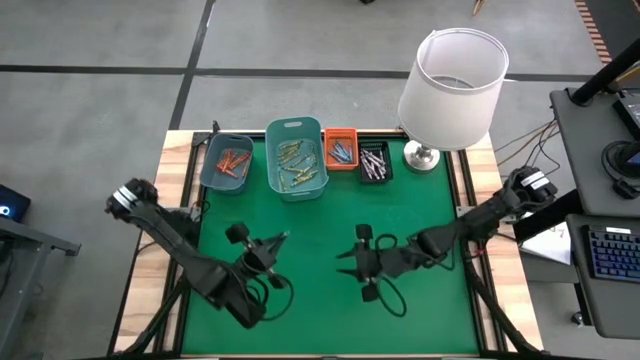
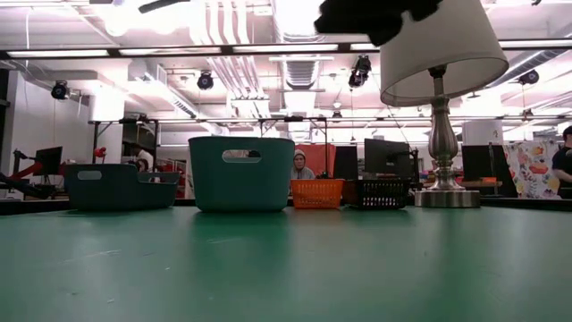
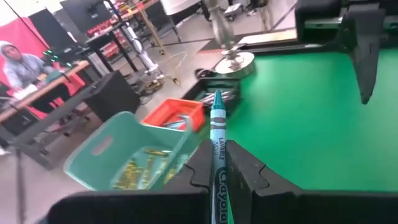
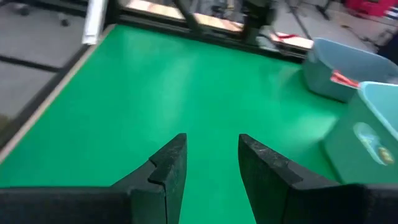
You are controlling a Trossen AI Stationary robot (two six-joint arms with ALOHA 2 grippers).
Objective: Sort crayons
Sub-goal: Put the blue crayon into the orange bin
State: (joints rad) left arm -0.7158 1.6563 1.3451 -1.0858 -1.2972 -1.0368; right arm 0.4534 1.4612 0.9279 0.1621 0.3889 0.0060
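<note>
My left gripper (image 1: 276, 243) hovers over the near left of the green mat, shut on a blue crayon (image 3: 217, 134) that sticks out ahead of its fingers toward the bins. My right gripper (image 1: 346, 262) hangs open over the mat's near middle, nothing between its fingers (image 4: 211, 146). Along the far edge stand a grey-blue bin (image 1: 227, 163) with orange-red crayons, a teal bin (image 1: 297, 158) with yellow-green ones, a small orange bin (image 1: 340, 149) with blue ones and a black bin (image 1: 373, 162) with grey-white ones. My left gripper pinches the blue crayon's wrapped rear part (image 3: 219, 177) between its two fingers (image 3: 200, 167). The crayon lies along the fingers and its point (image 3: 217, 96) juts out past their tips. The fingers reach nearly level toward the table's far right. The crayon is lifted clear of the mat.
A table lamp with a white shade (image 1: 450, 90) stands at the far right corner, its metal base (image 1: 422, 155) beside the black bin. The green mat (image 1: 420, 200) lies bare between the grippers and the bins. People sit in the room beyond the table.
</note>
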